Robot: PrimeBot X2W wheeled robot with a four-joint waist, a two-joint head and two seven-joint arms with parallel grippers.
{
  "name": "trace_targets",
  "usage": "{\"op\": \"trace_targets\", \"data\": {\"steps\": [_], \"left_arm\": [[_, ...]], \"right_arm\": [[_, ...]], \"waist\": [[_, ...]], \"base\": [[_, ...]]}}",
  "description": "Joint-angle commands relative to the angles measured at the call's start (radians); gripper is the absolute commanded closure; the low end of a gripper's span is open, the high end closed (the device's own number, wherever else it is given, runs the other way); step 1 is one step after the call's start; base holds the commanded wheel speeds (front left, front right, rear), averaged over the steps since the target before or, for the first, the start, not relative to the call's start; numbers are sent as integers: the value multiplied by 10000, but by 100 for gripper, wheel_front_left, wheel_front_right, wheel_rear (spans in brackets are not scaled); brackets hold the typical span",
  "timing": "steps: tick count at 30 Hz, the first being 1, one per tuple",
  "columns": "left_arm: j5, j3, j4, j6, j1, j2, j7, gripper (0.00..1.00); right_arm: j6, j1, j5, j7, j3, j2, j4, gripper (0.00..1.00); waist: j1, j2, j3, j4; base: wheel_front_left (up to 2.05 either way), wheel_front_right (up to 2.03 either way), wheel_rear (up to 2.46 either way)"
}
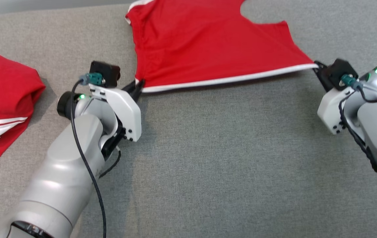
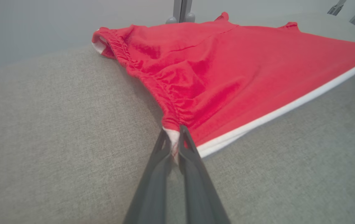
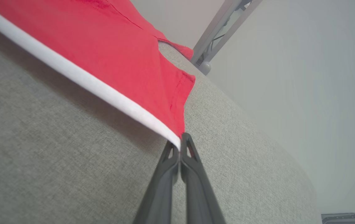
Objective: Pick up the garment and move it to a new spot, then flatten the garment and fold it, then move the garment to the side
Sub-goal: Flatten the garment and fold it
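The red jersey garment (image 1: 208, 46) lies spread across the far middle of the grey woven fabric surface (image 1: 224, 158), its white hem band (image 1: 228, 79) forming the near edge and pulled into a taut line between the two arms. The left gripper (image 1: 138, 88) has its jaws closed almost fully on the near left corner, where the gathered side seam meets the band; the left wrist view shows the white cloth pinched between the dark fingers (image 2: 193, 155). The right gripper (image 1: 319, 67) is clamped tight on the near right corner, the tip of the band caught between its fingers (image 3: 191, 155). By this, the pick-up looks done and the work seems to be in the placing or flattening stage: the cloth is stretched wide, though ripples show near the left seam. No fold is made yet, and the move aside remains. A second red garment with white stripes (image 1: 0, 99) sits bundled at the far left, well apart.
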Motion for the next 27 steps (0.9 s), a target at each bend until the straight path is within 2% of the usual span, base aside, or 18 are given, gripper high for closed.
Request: {"op": "trace_targets", "data": {"steps": [1, 6, 11, 15, 22, 27], "left_arm": [[-108, -100, 12, 8, 311, 212, -39, 100], [-315, -421, -156, 8, 712, 305, 182, 100], [-806, -679, -633, 7, 1350, 361, 352, 100], [-1291, -939, -1279, 7, 1983, 539, 582, 100], [-2356, -1248, -2765, 7, 3184, 1154, 1321, 100], [-3015, -1258, -3874, 7, 4116, 1586, 1698, 100]], "right_arm": [[-25, 293, 400, 129, 362, -272, 123, 100], [-27, 565, 1382, 677, 1462, -560, -176, 100], [-28, 873, 2852, 1412, 3110, -1513, -1161, 100], [-27, 1108, 4457, 2086, 4137, -2414, -2844, 100], [-27, 1776, 5790, 3898, 4417, -4177, -5876, 100], [-27, 2357, 6489, 5129, 4409, -5213, -7526, 100]], "waist": [[0, 0, -281, -34], [0, 0, -608, -54], [0, 0, -1036, -9], [0, 0, -1401, 21], [0, 0, -2012, 26], [0, 0, -2446, -14]], "base": [[0, 0, 0], [0, 0, 0], [0, 0, 0], [0, 0, 0], [0, 0, 0], [0, 0, 0]]}}
